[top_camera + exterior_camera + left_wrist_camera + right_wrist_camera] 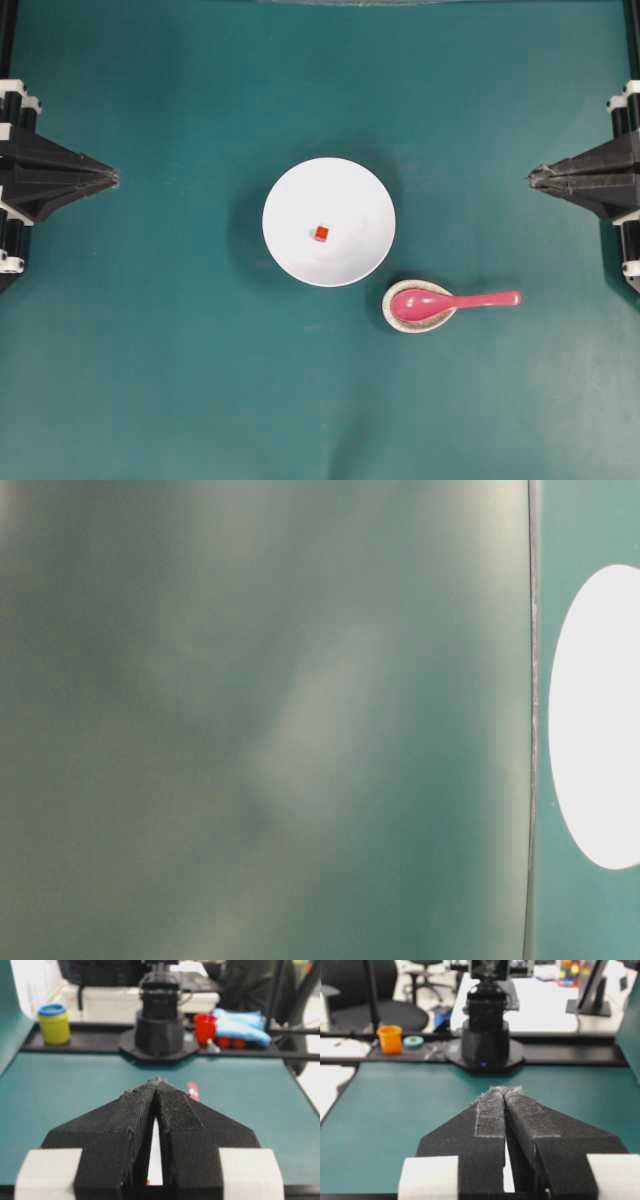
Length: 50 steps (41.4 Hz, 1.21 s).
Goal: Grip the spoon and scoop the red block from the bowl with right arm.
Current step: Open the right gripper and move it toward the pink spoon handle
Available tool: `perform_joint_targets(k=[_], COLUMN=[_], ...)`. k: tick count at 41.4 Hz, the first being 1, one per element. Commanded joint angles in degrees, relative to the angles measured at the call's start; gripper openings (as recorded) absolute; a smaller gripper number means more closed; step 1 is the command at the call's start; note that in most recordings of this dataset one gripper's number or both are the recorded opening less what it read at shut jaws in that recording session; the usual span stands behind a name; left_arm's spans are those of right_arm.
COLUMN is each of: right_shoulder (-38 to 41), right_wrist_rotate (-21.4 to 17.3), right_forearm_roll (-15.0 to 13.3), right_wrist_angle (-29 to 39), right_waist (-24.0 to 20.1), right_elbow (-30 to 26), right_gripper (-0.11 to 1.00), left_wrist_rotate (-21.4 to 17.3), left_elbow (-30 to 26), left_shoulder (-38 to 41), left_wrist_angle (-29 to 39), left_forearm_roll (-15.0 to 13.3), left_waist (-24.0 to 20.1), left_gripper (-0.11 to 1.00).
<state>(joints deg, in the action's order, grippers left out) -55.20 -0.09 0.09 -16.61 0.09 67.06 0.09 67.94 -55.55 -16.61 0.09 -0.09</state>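
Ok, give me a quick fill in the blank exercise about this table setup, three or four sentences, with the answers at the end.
1. The red block lies inside the white ____.
2. The pink spoon has its scoop resting on a speckled spoon rest, and its handle points toward the ____ end effector.
3. The right end effector has its fingers ____, and it holds nothing.
4. The spoon rest sits on the ____ tabletop, beside the bowl.

Missing words: bowl; right; shut; green
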Motion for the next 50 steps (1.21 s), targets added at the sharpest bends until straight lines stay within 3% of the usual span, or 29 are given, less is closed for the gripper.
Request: perform_joint_targets(k=[1, 3, 11, 39, 50], right_shoulder=[0.70, 2.55, 5.89, 7.21, 7.29], right_wrist_rotate=[-0.97, -1.41, -1.41, -1.49, -1.49], right_forearm_roll=[0.18, 0.44, 0.53, 3.34, 4.75], right_wrist_angle=[-0.35, 3.69, 10.55, 9.84, 10.11], right_waist=[0.00, 0.00, 0.00, -2.02, -2.55], right_elbow=[-1.49, -3.25, -5.80, -6.77, -6.68], right_gripper=[0.00, 0.00, 0.00, 0.01, 0.33], left_wrist_rotate=[0.35, 0.35, 0.35, 0.44, 0.44], left_elbow=[-1.93, -2.81, -3.60, -3.60, -3.60], left_shoulder=[1.14, 1.32, 1.23, 2.11, 2.11], left_wrist_angle=[4.75, 11.25, 13.62, 13.80, 14.33], left_forearm_roll=[0.18, 0.18, 0.18, 0.18, 0.18], left_waist=[0.53, 1.41, 1.76, 1.67, 1.67], left_gripper=[0.00, 0.03, 0.00, 0.00, 0.00])
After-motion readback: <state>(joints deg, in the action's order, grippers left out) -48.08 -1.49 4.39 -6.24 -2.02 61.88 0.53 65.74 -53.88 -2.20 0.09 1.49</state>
